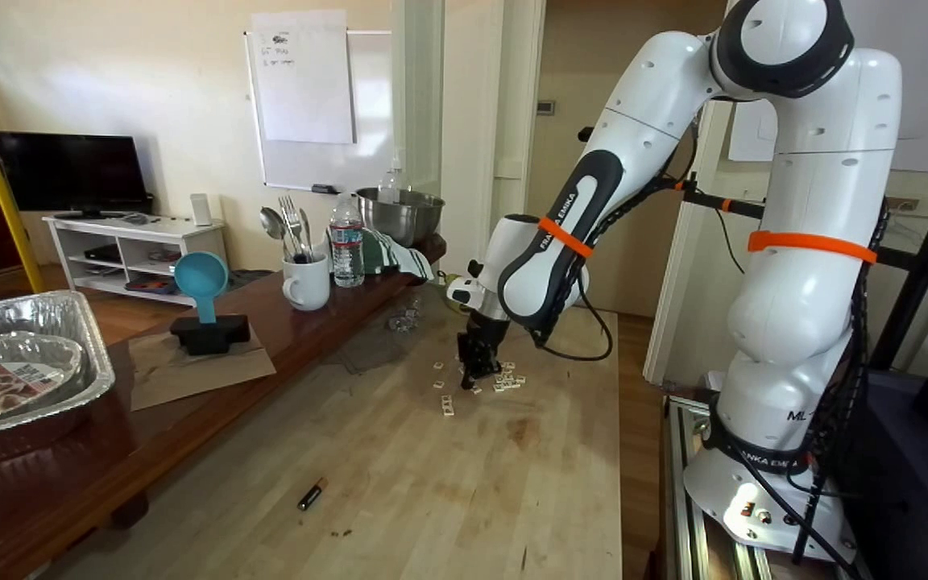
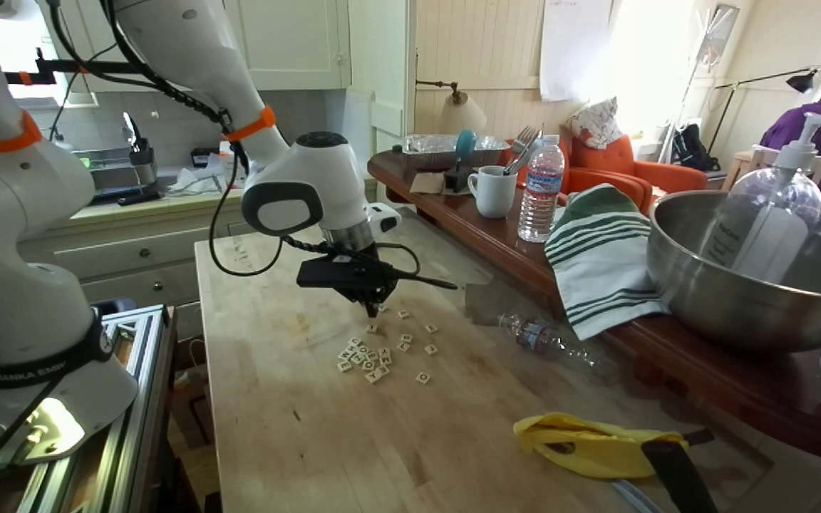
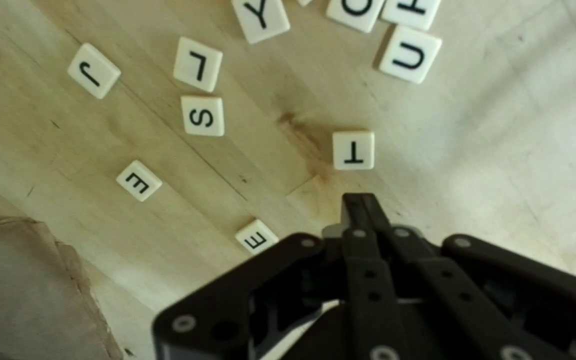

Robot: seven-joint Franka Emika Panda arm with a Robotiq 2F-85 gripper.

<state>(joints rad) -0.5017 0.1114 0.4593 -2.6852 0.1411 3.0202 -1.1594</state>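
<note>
My gripper [image 3: 359,200] is shut with its black fingertips together and nothing visible between them. It points down at the wooden table, close above it, and also shows in both exterior views [image 1: 468,383] [image 2: 373,312]. Just ahead of the fingertips in the wrist view lies a white letter tile T [image 3: 353,150]. A tile E [image 3: 257,236] lies to the left of the fingers. Tiles S [image 3: 203,116], L [image 3: 198,64], J [image 3: 93,70] and another E [image 3: 139,180] lie farther left. Tile U [image 3: 410,53] and tile Y [image 3: 261,17] edge a tile cluster [image 2: 364,355].
A battery [image 1: 312,494] lies on the table. A clear bottle [image 2: 542,338] and a yellow item [image 2: 581,445] lie there too. The raised wooden ledge holds a mug [image 1: 307,283], an upright bottle [image 1: 347,246], a steel bowl [image 2: 710,299] and a foil tray [image 1: 93,346]. Brown paper [image 3: 33,290] lies near the tiles.
</note>
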